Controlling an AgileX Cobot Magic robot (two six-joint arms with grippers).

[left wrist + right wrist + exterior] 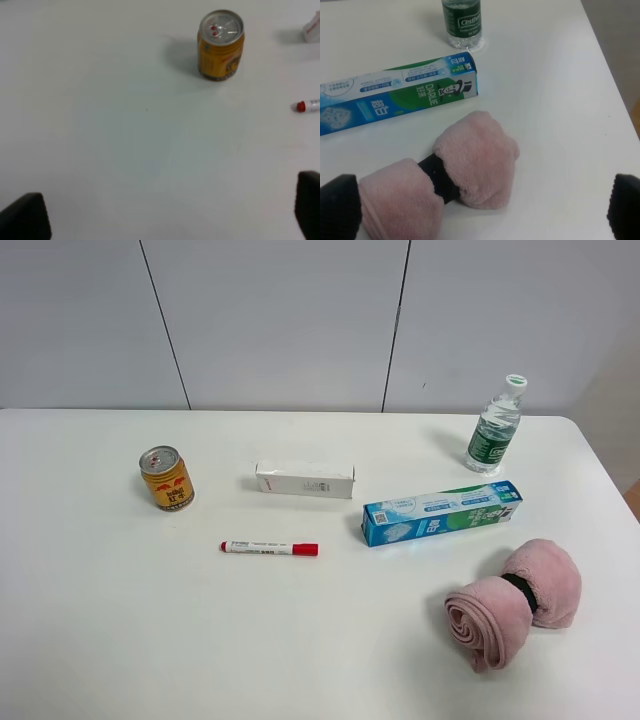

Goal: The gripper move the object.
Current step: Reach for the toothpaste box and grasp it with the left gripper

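Note:
The blue-and-white toothpaste carton (443, 512) with a green end lies flat on the white table, right of centre; it also shows in the right wrist view (395, 95). Neither arm shows in the exterior high view. My right gripper (480, 210) is open and empty, its black fingertips (338, 206) wide apart, with the pink rolled towel between it and the carton. My left gripper (165, 215) is open and empty over bare table, with only its fingertips (25, 218) in view, well short of the can.
A pink rolled towel (515, 600) with a black band lies near the front right. A water bottle (495, 426) stands behind the carton. A plain white carton (305, 480), a red-capped marker (269, 548) and a yellow can (166, 478) sit to the left. The table's right edge (612, 480) is close.

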